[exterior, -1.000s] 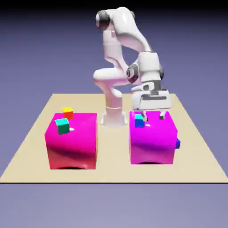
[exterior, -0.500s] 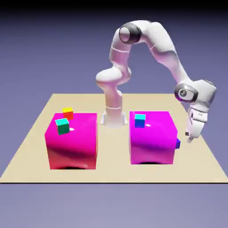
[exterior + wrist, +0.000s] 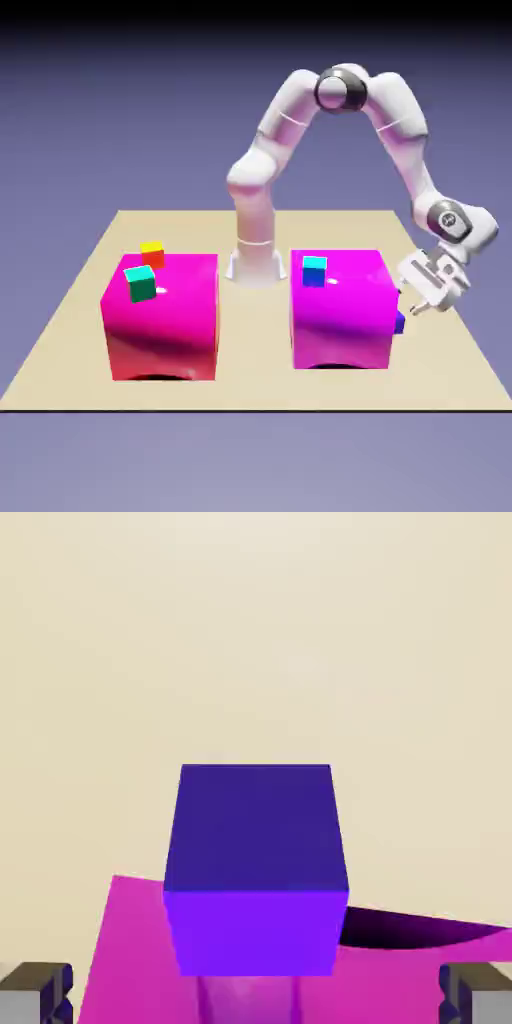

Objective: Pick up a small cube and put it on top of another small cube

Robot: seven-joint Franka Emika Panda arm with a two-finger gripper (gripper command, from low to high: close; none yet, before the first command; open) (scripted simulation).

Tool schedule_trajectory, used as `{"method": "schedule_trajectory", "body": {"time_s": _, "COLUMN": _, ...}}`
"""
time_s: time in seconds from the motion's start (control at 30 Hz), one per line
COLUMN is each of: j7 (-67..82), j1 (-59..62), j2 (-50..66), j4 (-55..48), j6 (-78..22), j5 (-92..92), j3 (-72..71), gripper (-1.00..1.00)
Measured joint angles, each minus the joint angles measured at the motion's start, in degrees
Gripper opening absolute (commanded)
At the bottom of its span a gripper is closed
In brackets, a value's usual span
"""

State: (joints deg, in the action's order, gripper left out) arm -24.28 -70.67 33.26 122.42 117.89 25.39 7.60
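Looking at the exterior view, you see the gripper (image 3: 413, 305) hanging low off the right side of the right-hand magenta box (image 3: 340, 310), at about 3 o'clock from it. The white arm (image 3: 385, 110) arches high over the table (image 3: 250, 395) and drops to that spot. The small navy cube (image 3: 399, 322) sits on the table against the box's right wall, low down, at roughly 7 o'clock from the gripper and close to it; you cannot tell from this view whether anything touches it.

Your hand view shows the navy cube (image 3: 256, 867) large and centred, with magenta surface at 6 o'clock from it and bare tan table at 12 o'clock. The two grey fingertips (image 3: 38, 992) stand wide apart at the bottom corners, at 8 and 4 o'clock from the cube, with nothing between them. The jaws are spread, clear of the cube.

The yellow-topped cube (image 3: 152, 253) with red-orange sides sits on the left-hand magenta box (image 3: 162, 318), at the back edge of its top. A teal-green cube (image 3: 140, 284) rests on that box's top near its left edge. A cyan-topped cube (image 3: 314, 271) rests on the right-hand box's top.
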Motion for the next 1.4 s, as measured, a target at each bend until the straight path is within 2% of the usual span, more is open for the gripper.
{"method": "schedule_trajectory", "body": {"time_s": 0.03, "j7": -0.2, "j1": 0.2, "j2": 0.6, "j4": 0.5, "j6": 1.1, "j5": 0.3, "j3": 0.2, "gripper": -1.0}}
{"method": "schedule_trajectory", "body": {"time_s": 0.1, "j7": -0.2, "j1": 0.2, "j2": 0.6, "j4": 0.5, "j6": 1.1, "j5": 0.2, "j3": 0.2, "gripper": -1.0}}
{"method": "schedule_trajectory", "body": {"time_s": 0.23, "j7": 1.3, "j1": -0.2, "j2": -4.8, "j4": -4.3, "j6": -7.4, "j5": -2.5, "j3": -0.4, "gripper": -1.0}}
{"method": "schedule_trajectory", "body": {"time_s": 0.47, "j7": -2.4, "j1": 13.3, "j2": -13.2, "j4": -17.7, "j6": -7.3, "j5": -7.2, "j3": 8.2, "gripper": -1.0}}
{"method": "schedule_trajectory", "body": {"time_s": 1.27, "j7": 13.3, "j1": 63.1, "j2": -14.1, "j4": -33.4, "j6": -41.1, "j5": -11.8, "j3": 23.0, "gripper": -1.0}}
{"method": "schedule_trajectory", "body": {"time_s": 1.33, "j7": 15.4, "j1": 63.2, "j2": -12.0, "j4": -31.1, "j6": -43.6, "j5": -11.0, "j3": 21.9, "gripper": -1.0}}
{"method": "schedule_trajectory", "body": {"time_s": 1.4, "j7": 15.0, "j1": 63.2, "j2": -12.6, "j4": -29.0, "j6": -42.0, "j5": -10.8, "j3": 22.0, "gripper": -1.0}}
